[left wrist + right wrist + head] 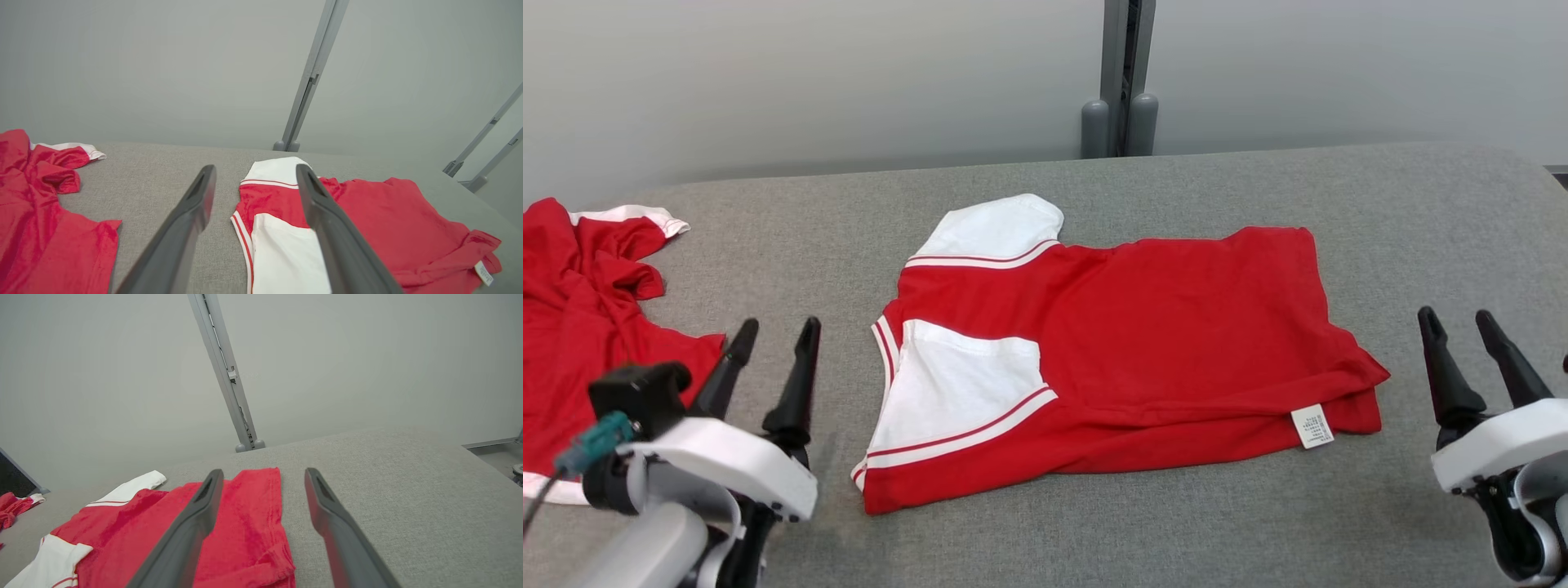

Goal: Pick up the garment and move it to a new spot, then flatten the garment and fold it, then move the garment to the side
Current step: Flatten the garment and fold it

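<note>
A red garment (1143, 343) with white sleeves lies folded lengthwise in the middle of the grey table (1421, 229), its white label at the lower right hem. It also appears in the left wrist view as the red garment (392, 220) and in the right wrist view (245, 531). My left gripper (774, 336) hovers open just left of the garment's sleeve end, holding nothing. My right gripper (1458, 323) stands open to the right of the hem, apart from the cloth. The left gripper's fingers (192, 212) and the right gripper's fingers (327, 510) are spread wide.
A second red and white garment (580, 318) lies crumpled at the table's left edge, close to my left arm. A grey post (1123, 82) rises behind the table against the pale wall. Bare table surface lies in front of and to the right of the folded garment.
</note>
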You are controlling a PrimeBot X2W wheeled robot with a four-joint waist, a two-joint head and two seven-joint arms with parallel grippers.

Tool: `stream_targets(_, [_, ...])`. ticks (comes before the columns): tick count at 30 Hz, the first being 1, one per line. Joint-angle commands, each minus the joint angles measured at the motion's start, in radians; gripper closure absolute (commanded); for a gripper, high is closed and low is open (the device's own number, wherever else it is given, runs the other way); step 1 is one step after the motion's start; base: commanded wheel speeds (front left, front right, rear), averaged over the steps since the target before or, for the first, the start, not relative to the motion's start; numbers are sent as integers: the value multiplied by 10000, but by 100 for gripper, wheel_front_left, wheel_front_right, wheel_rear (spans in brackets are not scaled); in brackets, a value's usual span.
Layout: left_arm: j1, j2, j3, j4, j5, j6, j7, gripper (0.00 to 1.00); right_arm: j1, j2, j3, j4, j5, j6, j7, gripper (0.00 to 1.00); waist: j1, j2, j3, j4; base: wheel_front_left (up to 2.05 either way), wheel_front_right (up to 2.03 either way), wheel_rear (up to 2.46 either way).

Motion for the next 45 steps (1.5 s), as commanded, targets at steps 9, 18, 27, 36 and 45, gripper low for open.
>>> stream_targets(9, [1761, -1253, 860, 289, 1334, 691, -94, 0, 289, 168, 317, 1458, -643, 3, 775, 0, 0, -1, 192, 39, 0, 0, 0])
stream_targets(18, [1755, -2032, 907, 1367, 2004, 468, -96, 0, -204, 121, 784, 2431, -519, 3, 1147, 0, 0, -1, 333, 113, 0, 0, 0])
stream_targets(27, [1270, -2772, 270, 3004, 1596, -384, 777, 0, -904, 74, 1214, 3331, -154, 3, 1475, 0, 0, -1, 609, 203, 0, 0, 0])
stream_targets(36, [996, -2952, 41, 3676, 1158, -912, 1716, 0, -1272, 68, 1832, 3964, 305, 3, 1692, 0, 0, -1, 859, 230, 0, 0, 0])
stream_targets(45, [807, -2921, 12, 3826, 1115, -1060, 1794, 100, -1458, 60, 2345, 4428, 722, 2, 1661, 100, 0, -1, 859, 288, 0, 0, 0])
